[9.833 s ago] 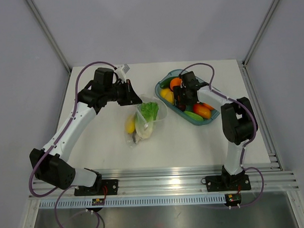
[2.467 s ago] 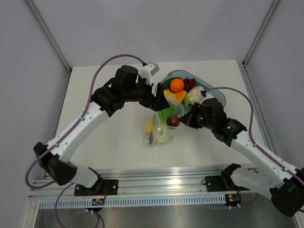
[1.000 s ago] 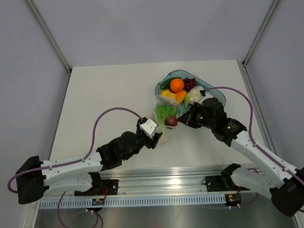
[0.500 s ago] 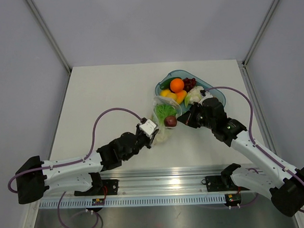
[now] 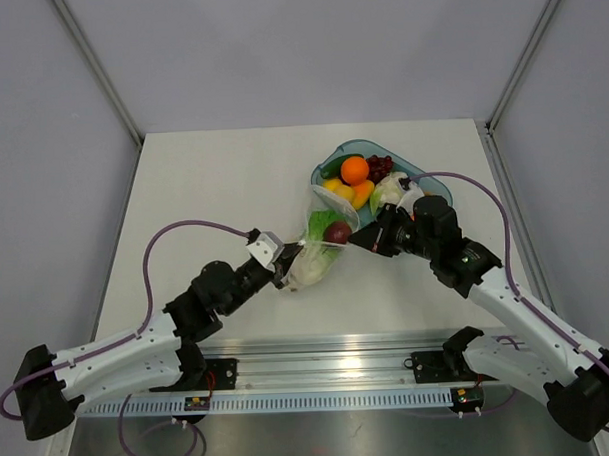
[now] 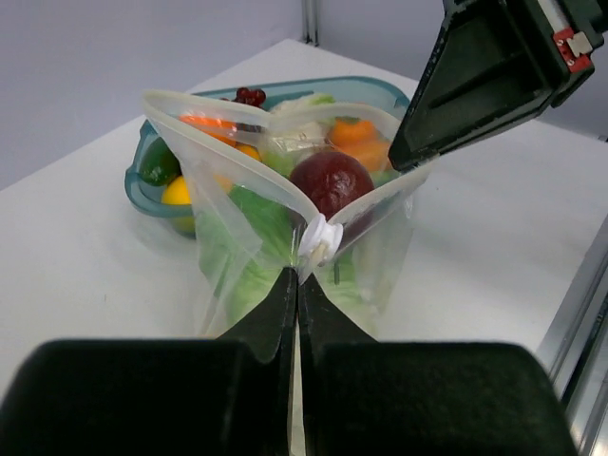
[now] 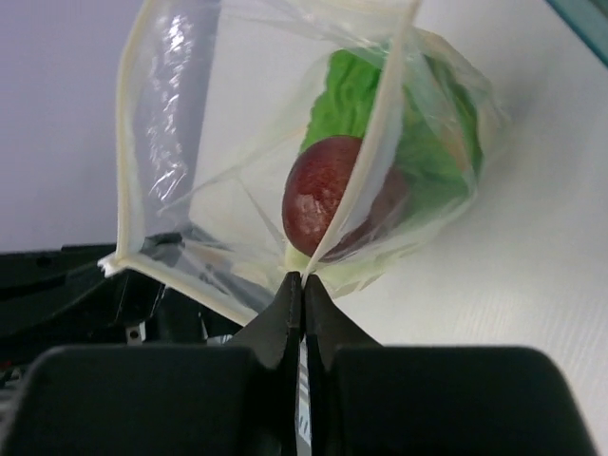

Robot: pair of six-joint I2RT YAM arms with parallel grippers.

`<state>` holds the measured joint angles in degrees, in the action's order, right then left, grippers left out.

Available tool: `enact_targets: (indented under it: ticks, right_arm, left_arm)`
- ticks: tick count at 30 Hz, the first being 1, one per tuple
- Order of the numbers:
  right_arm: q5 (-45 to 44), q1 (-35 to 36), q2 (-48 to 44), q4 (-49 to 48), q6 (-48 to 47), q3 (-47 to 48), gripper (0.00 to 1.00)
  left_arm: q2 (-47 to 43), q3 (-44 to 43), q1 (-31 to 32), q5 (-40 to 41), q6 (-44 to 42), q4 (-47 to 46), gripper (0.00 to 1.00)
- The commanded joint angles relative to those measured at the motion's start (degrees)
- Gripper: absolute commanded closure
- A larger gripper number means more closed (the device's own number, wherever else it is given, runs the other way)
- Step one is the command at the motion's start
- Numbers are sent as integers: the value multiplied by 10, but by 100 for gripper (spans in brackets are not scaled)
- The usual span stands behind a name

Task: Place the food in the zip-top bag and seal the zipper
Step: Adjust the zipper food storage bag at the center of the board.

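The clear zip-top bag (image 5: 320, 242) stands open between both arms, in front of the teal tray. Green lettuce (image 6: 252, 228) and a dark red round fruit (image 6: 331, 182) lie inside it. My left gripper (image 6: 296, 275) is shut on the bag's near corner, just under the white slider (image 6: 320, 239) of the zipper (image 6: 237, 123). My right gripper (image 7: 303, 277) is shut on the opposite mouth edge, with the red fruit (image 7: 318, 195) just beyond its tips. In the top view the left gripper (image 5: 289, 257) and right gripper (image 5: 357, 241) hold the mouth stretched apart.
The teal tray (image 5: 362, 144) behind the bag holds an orange (image 5: 354, 169), dark grapes (image 5: 380, 165), a yellow piece (image 5: 333, 187) and a whitish piece (image 5: 388, 190). Metal rails run along the table's near edge, and grey walls stand on three sides.
My left gripper has shut on the bag's near corner and drawn back to the left. The bag's mouth is now pulled taut between both grippers.
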<state>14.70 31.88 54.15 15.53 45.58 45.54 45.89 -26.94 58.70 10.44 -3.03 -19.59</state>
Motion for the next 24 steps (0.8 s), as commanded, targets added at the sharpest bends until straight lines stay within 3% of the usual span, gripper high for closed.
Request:
enact_targets:
  ticks: [1,3,7,11,14,19,24]
  right_arm:
    - [66,0,-25,-32,-44,6,94]
    - [90,-1,-33,-10,-86,17,88]
    - [75,-1,-36,85,-172,67,63]
    - [47,-1,-36,153,-228,127,47]
    - [33,-1,-26,187,-267,167,44]
    - [23,-1,-12,220,-355,231,49]
    - [124,0,3,180,-472,264,49]
  left_arm:
    - [-31,-9,-44,-91,-4,-55,100]
    - [-33,-25,-59,-116,-8,-44,100]
    - [-24,-58,-96,-195,-7,-10,100]
    - [-4,-80,-112,-240,-6,-4,100]
    - [7,-86,-122,-259,-1,-16,100]
    - [17,-96,-135,-299,-1,-24,100]
    - [32,-123,-157,-359,-2,1,100]
